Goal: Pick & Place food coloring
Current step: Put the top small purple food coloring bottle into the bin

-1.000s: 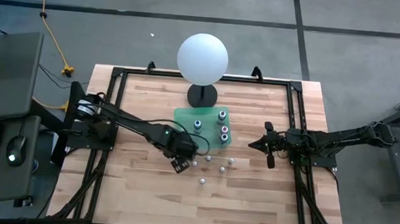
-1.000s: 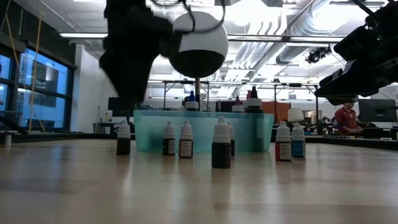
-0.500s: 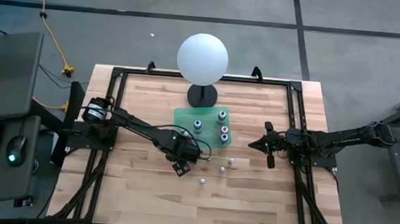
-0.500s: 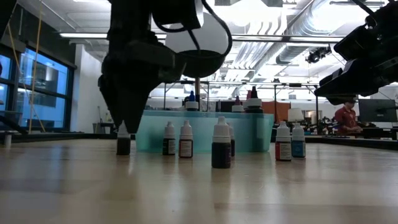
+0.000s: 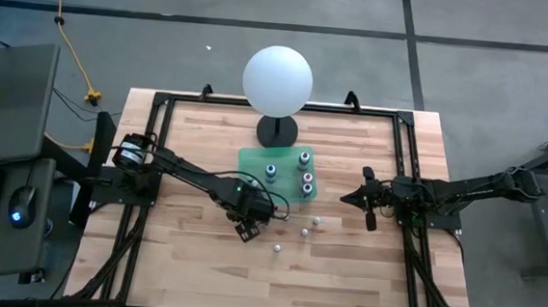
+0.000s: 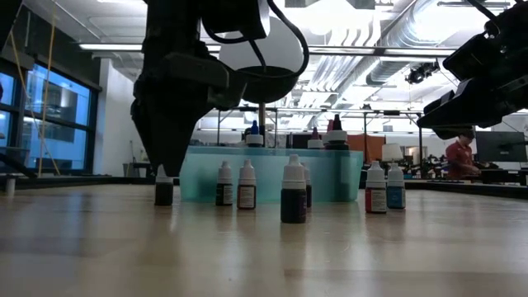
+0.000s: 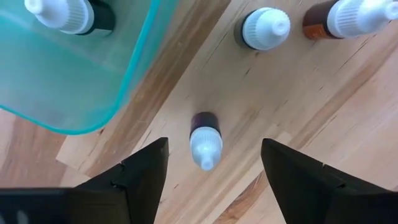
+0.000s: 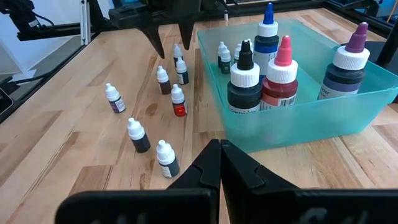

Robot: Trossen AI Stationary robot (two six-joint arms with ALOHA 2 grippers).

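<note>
Open left claw [image 7: 211, 165] straddles one bottle [image 7: 204, 138] beside the tray [image 7: 134, 68] edge.

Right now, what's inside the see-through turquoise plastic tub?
The turquoise plastic tub holds four big bottles: black-topped, pink-topped, blue-topped and purple-topped. At least three small white-capped bottles stand behind, partly hidden.

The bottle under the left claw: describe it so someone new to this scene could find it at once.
Start at the teal bin in the middle of the table. By its near left corner stands a small bottle with a white dropper cap and dark contents, upright between the fingers of the open left claw. Unlike the other loose bottles, it is the one nearest the bin and stands apart from them.
</note>
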